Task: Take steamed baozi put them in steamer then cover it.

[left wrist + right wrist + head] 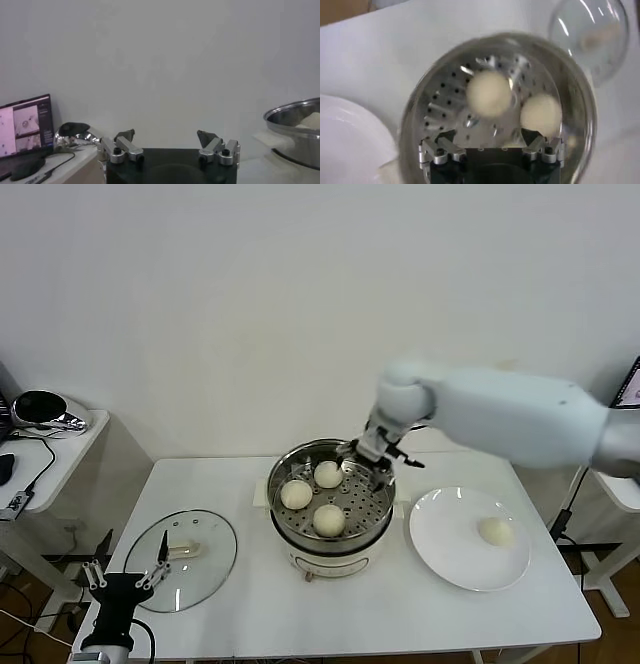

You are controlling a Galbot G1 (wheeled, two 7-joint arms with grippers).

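Note:
The steamer stands mid-table with three baozi on its perforated tray. Another baozi lies on the white plate to its right. The glass cover lies flat on the table at the left. My right gripper hovers open over the steamer's back right rim, holding nothing. In the right wrist view, the right gripper is empty above the tray, with two baozi beyond it. My left gripper waits open at the table's front left corner.
A low side table at the far left carries a shiny black object and cables. A lit monitor shows in the left wrist view. The steamer's rim shows there too. The table's front edge runs just below the plate.

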